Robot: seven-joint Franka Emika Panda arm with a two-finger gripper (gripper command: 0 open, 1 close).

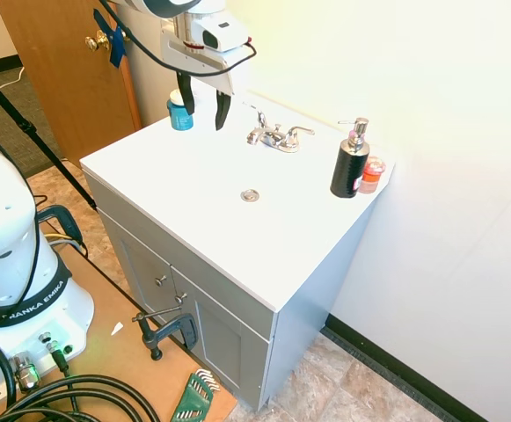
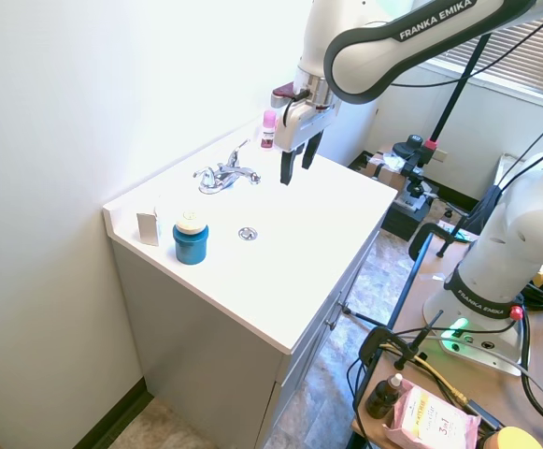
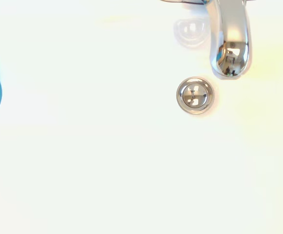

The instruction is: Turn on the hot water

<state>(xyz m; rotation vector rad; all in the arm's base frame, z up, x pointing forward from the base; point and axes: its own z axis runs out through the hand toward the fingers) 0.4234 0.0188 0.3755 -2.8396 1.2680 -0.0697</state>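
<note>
The faucet sits at the back of the white vanity surface, behind the drain. The gripper hangs above the surface, fingers apart and holding nothing, between the faucet and a blue jar, touching neither.

White vanity top with chrome faucet at the back edge, near the wall. Drain out in the middle, toward the front of the faucet. Blue jar with a pale lid near the left corner, small white card upright just beside it. Pink bottle at the far back corner. Gripper hanging above the top, just left of the faucet, fingers spread apart and pointing down, touching nothing.
</note>
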